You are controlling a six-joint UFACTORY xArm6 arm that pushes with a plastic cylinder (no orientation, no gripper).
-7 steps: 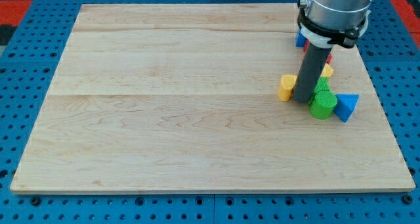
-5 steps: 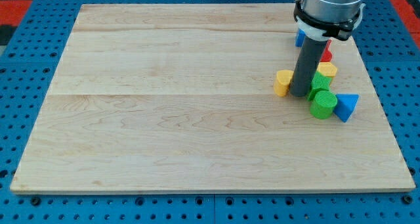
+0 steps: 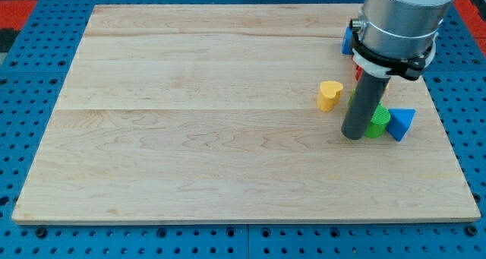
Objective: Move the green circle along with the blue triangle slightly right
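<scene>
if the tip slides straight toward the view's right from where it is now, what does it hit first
Most likely the green circle: my tip sits right at its left side, apparently touching. The blue triangle lies just beyond, against the circle's right, so it would be pushed along.

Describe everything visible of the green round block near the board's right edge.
The green circle block is a bright green, matte, short cylinder that looks like painted wood or plastic, lying flat on the wooden board toward the view's right. Only its right part shows; the dark rod hides the rest. My tip sits at its left side, apparently touching it. On its right, the blue triangle block rests against it or very nearly so.
</scene>
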